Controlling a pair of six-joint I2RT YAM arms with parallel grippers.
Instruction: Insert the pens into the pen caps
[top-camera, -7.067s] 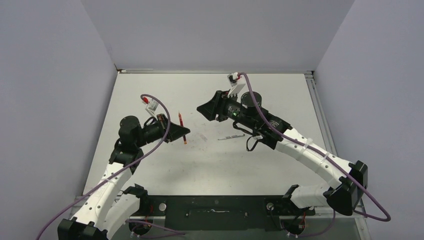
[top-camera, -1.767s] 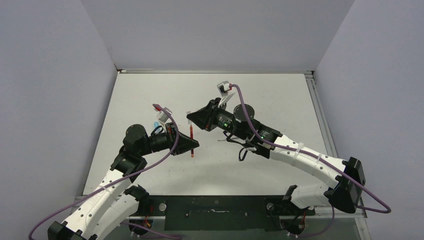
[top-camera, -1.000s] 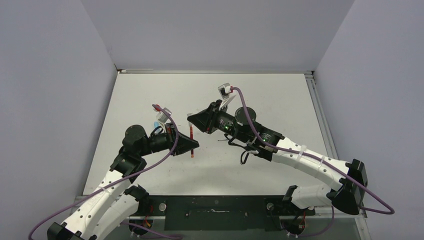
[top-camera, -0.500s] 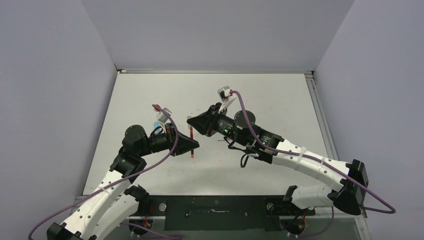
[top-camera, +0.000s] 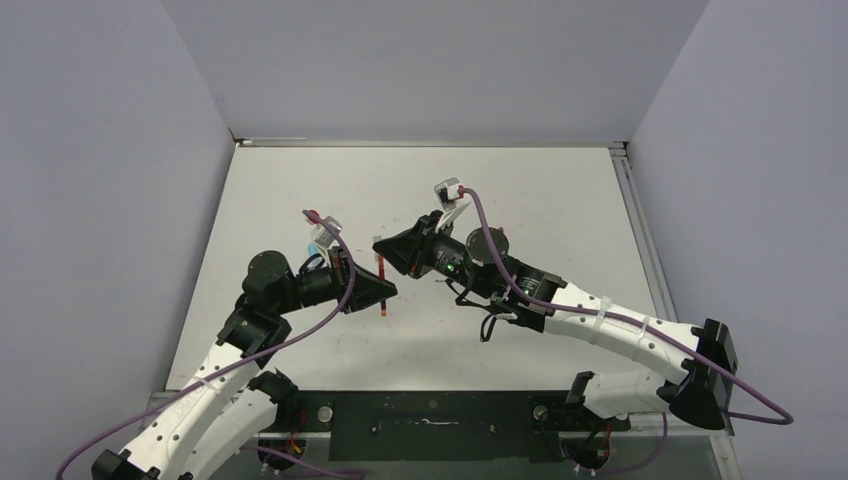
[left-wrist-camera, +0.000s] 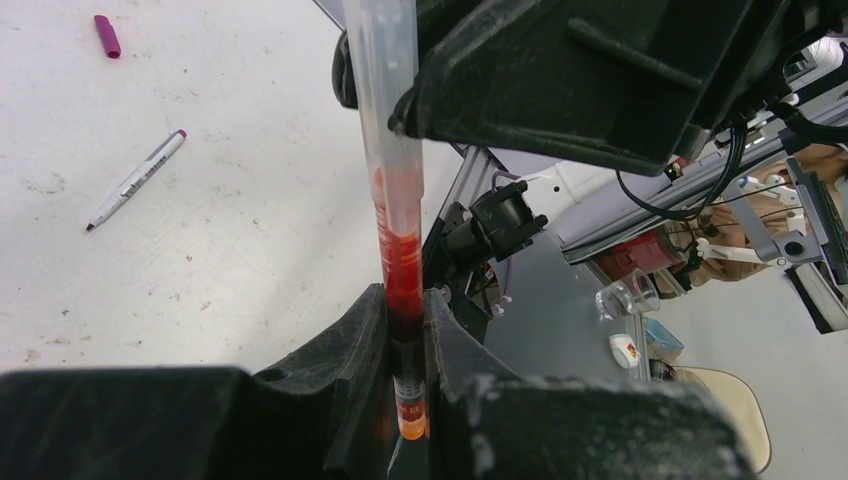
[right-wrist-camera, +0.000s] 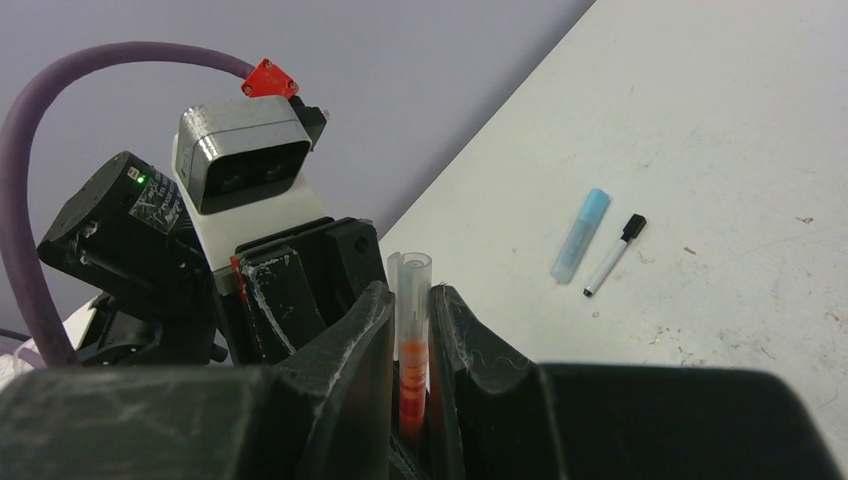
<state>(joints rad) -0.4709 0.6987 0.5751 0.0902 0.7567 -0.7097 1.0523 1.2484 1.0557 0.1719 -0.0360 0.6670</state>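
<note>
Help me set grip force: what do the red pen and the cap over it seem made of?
The cap looks like frosted translucent plastic: the pen's red shows through its wall. The red pen is likely smooth hard plastic with a printed label, though little is exposed.

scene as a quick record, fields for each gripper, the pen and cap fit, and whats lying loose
left gripper: shut on red pen, upright
right gripper: shut on clear cap
fit: pen tip inside cap, partly in
lying loose: light-blue cap beside black-tipped pen; purple-tipped pen; purple cap
</note>
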